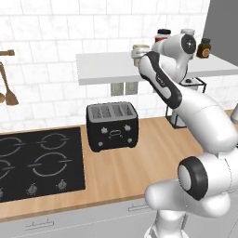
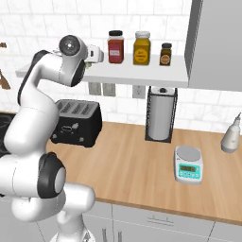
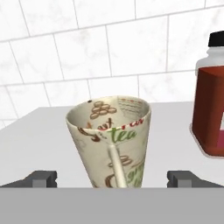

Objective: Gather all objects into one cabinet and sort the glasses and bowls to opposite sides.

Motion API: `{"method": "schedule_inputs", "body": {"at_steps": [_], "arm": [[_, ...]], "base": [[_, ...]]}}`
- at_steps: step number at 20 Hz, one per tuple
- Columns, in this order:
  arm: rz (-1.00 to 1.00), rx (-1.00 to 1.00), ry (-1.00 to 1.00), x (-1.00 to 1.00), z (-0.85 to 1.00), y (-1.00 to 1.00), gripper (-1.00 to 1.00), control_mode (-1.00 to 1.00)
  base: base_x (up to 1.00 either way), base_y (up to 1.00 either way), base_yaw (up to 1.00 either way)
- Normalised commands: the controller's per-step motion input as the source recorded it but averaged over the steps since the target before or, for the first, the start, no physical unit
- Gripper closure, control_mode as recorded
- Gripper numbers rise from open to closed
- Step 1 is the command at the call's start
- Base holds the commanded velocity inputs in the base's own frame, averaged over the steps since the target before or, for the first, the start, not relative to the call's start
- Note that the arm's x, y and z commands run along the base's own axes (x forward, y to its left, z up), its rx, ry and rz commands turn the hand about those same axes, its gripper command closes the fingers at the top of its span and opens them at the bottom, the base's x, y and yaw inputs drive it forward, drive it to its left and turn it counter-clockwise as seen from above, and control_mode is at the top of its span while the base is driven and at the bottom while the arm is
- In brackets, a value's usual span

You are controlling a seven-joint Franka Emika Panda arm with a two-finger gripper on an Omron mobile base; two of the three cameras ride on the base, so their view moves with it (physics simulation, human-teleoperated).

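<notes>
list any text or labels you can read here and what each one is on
"tea" in green on the cream mug, seen in the hand view; the other lettering on the mug is too broken up to read.
Labels on the three lidded jars on the shelf: too small to read.
Display of the kitchen scale: too small to read.
Toaster front markings: blurred, unreadable.

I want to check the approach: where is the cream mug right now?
The cream mug stands upright on the white shelf over the wall sockets, left of the red jar, centred between the open hand's fingertips.
</notes>
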Motion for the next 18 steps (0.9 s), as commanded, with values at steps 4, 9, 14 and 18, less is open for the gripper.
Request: {"method": "schedule_inputs", "body": {"at_steps": [4, 9, 14, 18], "arm": [[0.00, 0.00, 0.00, 0.19, 0.00, 0.00, -1.00, -1.00], [0.00, 0.00, 0.00, 0.06, 0.00, 0.00, 1.00, -1.00], [0.00, 0.00, 0.00, 0.00, 0.00, 0.00, 1.00, -1.00], [0.00, 0.00, 0.00, 0.00, 0.00, 0.00, 1.00, -1.00]], "base": [[0.00, 0.00, 0.00], [0.00, 0.00, 0.00], [0.00, 0.00, 0.00], [0.00, 0.00, 0.00]]}}
